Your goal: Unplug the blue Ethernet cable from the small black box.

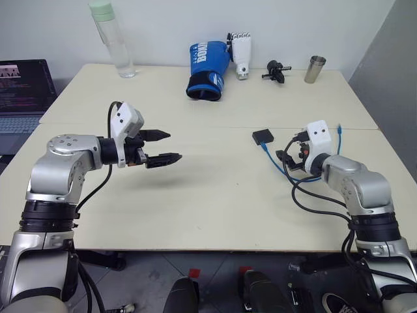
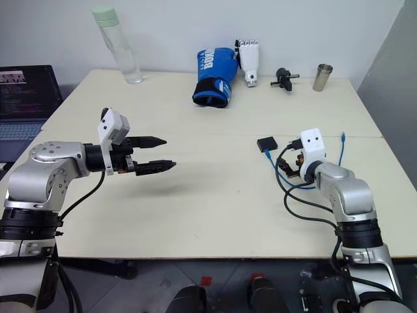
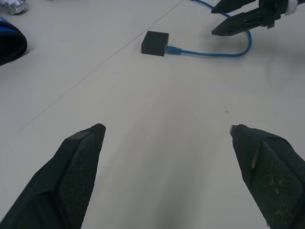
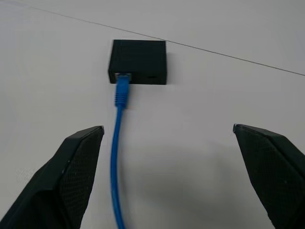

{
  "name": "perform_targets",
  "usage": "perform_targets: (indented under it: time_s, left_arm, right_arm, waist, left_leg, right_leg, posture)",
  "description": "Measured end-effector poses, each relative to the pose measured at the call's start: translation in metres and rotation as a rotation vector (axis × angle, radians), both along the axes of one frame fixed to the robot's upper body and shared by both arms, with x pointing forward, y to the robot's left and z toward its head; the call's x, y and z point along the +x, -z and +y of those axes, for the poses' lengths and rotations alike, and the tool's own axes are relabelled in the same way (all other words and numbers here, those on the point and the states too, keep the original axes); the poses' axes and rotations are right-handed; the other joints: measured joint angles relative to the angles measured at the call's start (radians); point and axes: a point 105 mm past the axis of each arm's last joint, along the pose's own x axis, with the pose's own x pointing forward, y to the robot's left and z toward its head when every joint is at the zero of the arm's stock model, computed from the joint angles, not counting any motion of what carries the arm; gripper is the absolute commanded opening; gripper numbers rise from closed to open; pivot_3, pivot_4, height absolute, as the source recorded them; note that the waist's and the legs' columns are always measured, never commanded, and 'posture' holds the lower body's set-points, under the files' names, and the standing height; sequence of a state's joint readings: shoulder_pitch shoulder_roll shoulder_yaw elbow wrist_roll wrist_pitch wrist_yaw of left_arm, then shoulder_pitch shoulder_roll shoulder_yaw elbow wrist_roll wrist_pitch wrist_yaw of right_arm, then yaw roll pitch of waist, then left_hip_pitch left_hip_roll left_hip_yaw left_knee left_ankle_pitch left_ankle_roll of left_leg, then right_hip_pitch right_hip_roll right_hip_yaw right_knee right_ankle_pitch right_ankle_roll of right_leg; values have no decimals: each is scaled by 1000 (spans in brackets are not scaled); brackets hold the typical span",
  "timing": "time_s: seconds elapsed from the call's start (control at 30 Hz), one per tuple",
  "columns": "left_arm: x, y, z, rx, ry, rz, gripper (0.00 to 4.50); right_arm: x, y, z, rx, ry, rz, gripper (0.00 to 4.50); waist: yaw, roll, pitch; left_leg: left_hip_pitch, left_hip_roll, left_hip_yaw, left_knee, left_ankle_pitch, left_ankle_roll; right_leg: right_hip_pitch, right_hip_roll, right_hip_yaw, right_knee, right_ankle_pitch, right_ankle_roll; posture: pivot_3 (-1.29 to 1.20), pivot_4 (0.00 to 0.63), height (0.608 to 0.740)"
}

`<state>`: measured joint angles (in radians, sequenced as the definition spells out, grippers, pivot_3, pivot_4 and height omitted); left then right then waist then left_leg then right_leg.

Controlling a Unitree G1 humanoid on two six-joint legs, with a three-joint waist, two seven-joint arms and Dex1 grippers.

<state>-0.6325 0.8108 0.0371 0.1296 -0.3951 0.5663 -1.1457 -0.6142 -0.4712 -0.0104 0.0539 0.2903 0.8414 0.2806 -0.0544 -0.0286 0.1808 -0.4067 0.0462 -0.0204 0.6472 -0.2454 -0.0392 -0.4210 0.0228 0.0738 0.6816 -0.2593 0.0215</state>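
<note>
So the small black box (image 4: 138, 61) sits flat on the cream table (image 1: 215, 208), just on the near side of the seam line running across the top, and the blue Ethernet cable (image 4: 116, 157) is plugged into the port on its near edge. From the plug the cord runs back toward the right gripper (image 4: 167, 176), passing close to one of its fingers (image 4: 71, 176), loops under that arm, and its free end lies up near the table's right edge.

Right gripper's jaws stand wide apart, pointed straight at the box with bare tabletop between fingertips and box, holding nothing. Left gripper (image 1: 163, 147) hangs over the left-middle of the table, jaws also spread wide and empty, well apart from the box, and the whole stretch between them is open surface.

Everything else is parked along the far edge: a clear bottle (image 1: 112, 38), a blue boxing glove (image 1: 208, 70), a white robotic hand (image 1: 242, 55), a black knobbed gadget (image 1: 276, 70) and a metal cup (image 1: 315, 69). A laptop (image 1: 23, 91) sits off the left side.
</note>
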Motion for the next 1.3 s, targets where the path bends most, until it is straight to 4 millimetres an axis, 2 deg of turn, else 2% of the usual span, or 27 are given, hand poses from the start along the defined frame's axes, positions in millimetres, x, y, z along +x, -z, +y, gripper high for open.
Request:
perform_targets:
  time_s: [0.2,0.3,0.4,0.57,0.73,0.83,1.0,1.13,1.17,1.3]
  left_arm:
    - [-4,3,-4,-8,0,6,4500]
    - [-4,3,-4,-13,-5,15,4500]
    - [-4,3,-4,-17,-13,13,4500]
    - [-6,1,-8,-15,-2,3,4500]
    - [-6,2,-8,-18,-3,10,4500]
    - [-6,1,-8,-18,-5,6,4500]
    - [-5,0,-7,-18,-10,5,4500]
    - [-5,0,-7,-18,-10,4,4500]
    - [-5,0,-7,-18,-10,4,4500]
    - [-5,0,-7,-16,-11,2,4500]
  right_arm:
    - [18,9,31,62,-42,26,4467]
    - [26,8,40,62,-52,16,4467]
    - [35,13,36,36,-26,15,4467]
    - [41,37,33,50,-2,76,4467]
    - [44,37,39,61,-27,65,4467]
    - [46,37,44,62,-55,46,3987]
    - [47,37,48,55,-93,24,2662]
    - [47,37,51,44,-120,10,1858]
    - [47,37,51,40,-122,9,1491]
    - [47,38,53,8,-146,-7,637]
  waist:
    - [-5,0,0]
    - [-4,0,0]
    - [-1,0,0]
    - [-3,0,0]
    - [-6,0,0]
    - [-7,0,0]
    - [-7,0,0]
    - [-6,0,0]
    - [-6,0,0]
    - [-6,0,0]
  left_leg:
    - [0,0,-1,0,0,0]
    - [0,0,-1,0,0,0]
    - [0,0,-1,0,0,0]
    - [0,0,-1,0,0,0]
    - [1,0,-1,0,0,0]
    - [1,0,-2,0,0,0]
    - [1,0,-1,0,0,0]
    - [1,0,-1,0,0,0]
    - [1,0,-1,0,0,0]
    - [1,0,-1,0,0,0]
  right_leg:
    - [0,0,-1,1,0,0]
    - [0,0,-1,1,0,0]
    - [0,0,-1,0,0,0]
    - [0,-1,-1,0,0,-1]
    - [0,0,-1,1,0,-1]
    - [0,0,-1,1,0,-1]
    - [0,0,-1,1,0,-1]
    - [0,0,-1,1,0,-1]
    - [0,0,-1,1,0,-1]
    - [0,0,-1,1,0,-1]
  posture:
    - [0,150,740]
    - [0,150,740]
    - [0,150,740]
    - [0,150,740]
    - [0,150,740]
    - [0,150,740]
    - [0,150,740]
    - [0,150,740]
    - [0,150,740]
    - [0,150,740]
